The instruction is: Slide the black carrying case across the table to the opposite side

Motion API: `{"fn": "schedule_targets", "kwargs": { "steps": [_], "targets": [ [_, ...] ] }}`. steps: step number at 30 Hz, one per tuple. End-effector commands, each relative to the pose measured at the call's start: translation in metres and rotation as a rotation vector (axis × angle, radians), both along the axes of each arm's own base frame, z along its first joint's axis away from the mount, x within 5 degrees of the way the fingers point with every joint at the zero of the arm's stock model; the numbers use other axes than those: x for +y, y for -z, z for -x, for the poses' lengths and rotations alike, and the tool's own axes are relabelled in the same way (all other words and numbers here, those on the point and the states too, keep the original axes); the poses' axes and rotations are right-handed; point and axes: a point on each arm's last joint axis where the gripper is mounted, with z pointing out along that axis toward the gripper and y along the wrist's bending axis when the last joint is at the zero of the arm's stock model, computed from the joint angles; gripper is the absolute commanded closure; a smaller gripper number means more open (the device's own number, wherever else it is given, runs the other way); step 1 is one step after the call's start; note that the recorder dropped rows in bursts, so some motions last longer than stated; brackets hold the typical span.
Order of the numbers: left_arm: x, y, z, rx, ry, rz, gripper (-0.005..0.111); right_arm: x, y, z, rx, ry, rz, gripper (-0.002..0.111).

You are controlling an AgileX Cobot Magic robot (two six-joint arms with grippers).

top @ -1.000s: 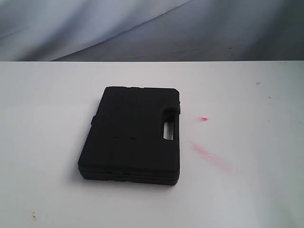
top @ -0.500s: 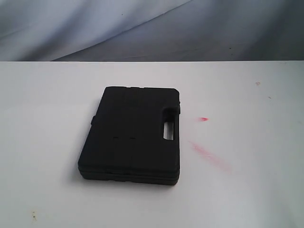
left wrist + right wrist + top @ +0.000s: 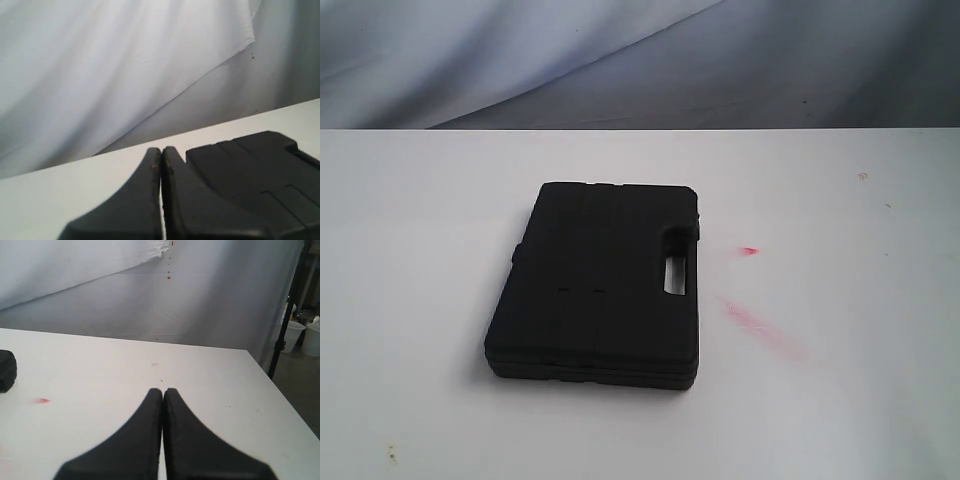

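Observation:
The black carrying case [image 3: 595, 285] lies flat near the middle of the white table [image 3: 840, 400], its handle slot on the right side. Neither arm shows in the exterior view. In the left wrist view my left gripper [image 3: 161, 150] is shut with nothing in it, and the case [image 3: 255, 175] lies just beside its fingers. My right gripper [image 3: 163, 390] is shut and empty over bare table [image 3: 100, 370]; only a corner of the case [image 3: 7, 370] shows at that view's edge.
Red smears [image 3: 760, 325] and a red spot [image 3: 748, 250] mark the table to the right of the case. A grey-white cloth backdrop [image 3: 620, 60] hangs behind the far edge. Beyond the table's side edge [image 3: 270, 385] stand a dark pole [image 3: 287, 315] and white buckets [image 3: 305, 337].

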Motion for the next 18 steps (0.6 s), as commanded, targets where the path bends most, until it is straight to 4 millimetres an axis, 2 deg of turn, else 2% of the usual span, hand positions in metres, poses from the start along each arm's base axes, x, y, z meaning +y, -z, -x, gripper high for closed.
{"fn": "schedule_targets", "kwargs": {
  "steps": [1, 7, 13, 18],
  "targets": [
    [0.0067, 0.0056, -0.0016, 0.064, -0.121, 0.056, 0.107, -0.0006, 0.0009, 0.0004, -0.004, 0.007, 0.018, 0.108],
    [0.0147, 0.0051, -0.0026, 0.055, -0.263, 0.067, 0.107, -0.0006, 0.0009, 0.0004, -0.004, 0.007, 0.018, 0.108],
    [0.0150, 0.0099, -0.0024, 0.107, -0.272, 0.057, 0.107, -0.0006, 0.0009, 0.0004, -0.004, 0.007, 0.018, 0.108],
    [0.0161, 0.0149, -0.0019, 0.149, -0.281, -0.029, 0.107, -0.0006, 0.0009, 0.0004, -0.004, 0.007, 0.018, 0.108]
  ]
}}
